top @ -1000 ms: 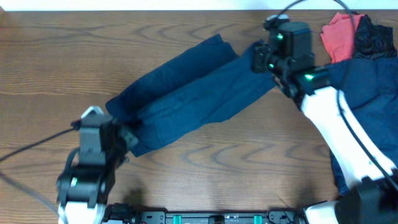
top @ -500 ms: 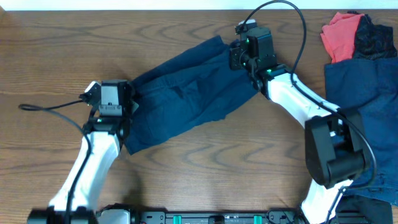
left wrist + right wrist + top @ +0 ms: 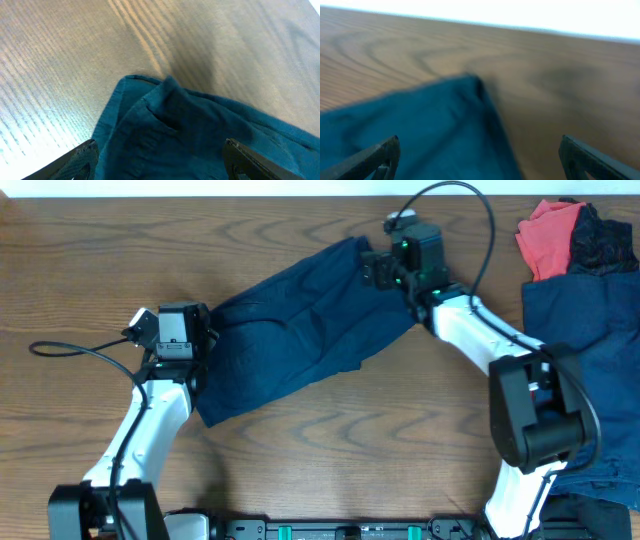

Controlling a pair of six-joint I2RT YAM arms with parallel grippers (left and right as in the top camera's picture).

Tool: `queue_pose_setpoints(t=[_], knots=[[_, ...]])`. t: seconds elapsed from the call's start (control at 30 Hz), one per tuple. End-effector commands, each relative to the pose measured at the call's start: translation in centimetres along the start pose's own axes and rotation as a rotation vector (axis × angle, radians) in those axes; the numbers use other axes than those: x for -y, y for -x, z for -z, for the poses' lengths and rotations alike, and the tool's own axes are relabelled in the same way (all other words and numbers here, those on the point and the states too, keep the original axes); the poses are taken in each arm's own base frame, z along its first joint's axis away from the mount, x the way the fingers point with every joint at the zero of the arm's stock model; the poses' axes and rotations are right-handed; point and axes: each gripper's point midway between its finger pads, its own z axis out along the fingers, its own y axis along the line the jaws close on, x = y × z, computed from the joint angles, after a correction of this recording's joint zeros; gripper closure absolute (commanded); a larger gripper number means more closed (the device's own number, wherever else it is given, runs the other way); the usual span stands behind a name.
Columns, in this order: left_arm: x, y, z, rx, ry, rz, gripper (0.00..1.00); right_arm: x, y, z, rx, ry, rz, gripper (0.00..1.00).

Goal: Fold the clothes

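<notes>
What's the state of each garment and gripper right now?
Dark navy shorts-like cloth garment: laid out diagonally, wrinkled, not gripped.
Left gripper: open, over the shorts' near-left end.
Right gripper: open, over the shorts' far-right end.
Coral-red cloth garment: crumpled, far right corner.
Black cloth garment: crumpled beside the coral one.
Navy cloth pile: heaped unfolded, right edge.
</notes>
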Motion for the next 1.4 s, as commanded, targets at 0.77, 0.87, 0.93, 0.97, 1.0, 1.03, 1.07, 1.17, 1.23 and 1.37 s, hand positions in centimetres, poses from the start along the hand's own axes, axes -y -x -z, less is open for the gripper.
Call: queue_pose_setpoints(t=[0.77, 0.87, 0.93, 0.97, 1.0, 1.03, 1.07, 1.17, 1.23, 1.37], knots=[[2.6, -6.4, -1.4, -0.240, -0.136, -0.223, 0.19, 2.8, -12.6, 1.5, -0.504, 0.198, -0.171, 0.01], [2.0, -7.2, -2.2, -0.264, -0.110, -0.230, 0.19, 2.5, -13.7, 0.9, -0.526, 0.201, -0.176, 0.01], [1.8, -7.5, -2.4, -0.274, -0.100, -0.244, 0.19, 2.4, -14.1, 0.6, -0.534, 0.202, -0.175, 0.01], [1.7, -7.6, -2.5, -0.277, -0.098, -0.257, 0.19, 2.4, -14.3, 0.6, -0.536, 0.203, -0.175, 0.02], [1.6, -7.6, -2.5, -0.280, -0.096, -0.268, 0.19, 2.3, -14.3, 0.6, -0.538, 0.204, -0.173, 0.05], [1.5, -7.6, -2.5, -0.281, -0.095, -0.272, 0.19, 2.2, -14.4, 0.6, -0.540, 0.205, -0.173, 0.10], [1.5, -7.7, -2.4, -0.282, -0.094, -0.272, 0.19, 2.2, -14.4, 0.6, -0.543, 0.204, -0.174, 0.20], [1.4, -7.7, -2.4, -0.285, -0.092, -0.273, 0.20, 2.4, -15.2, 1.2, -0.582, 0.197, -0.189, 0.50], [1.3, -7.8, -2.4, -0.289, -0.088, -0.274, 0.25, 2.9, -15.6, 1.5, -0.604, 0.184, -0.221, 0.78], [1.1, -8.1, -2.3, -0.304, -0.082, -0.286, 0.34, 4.7, -15.8, 2.2, -0.625, 0.144, -0.302, 0.99]])
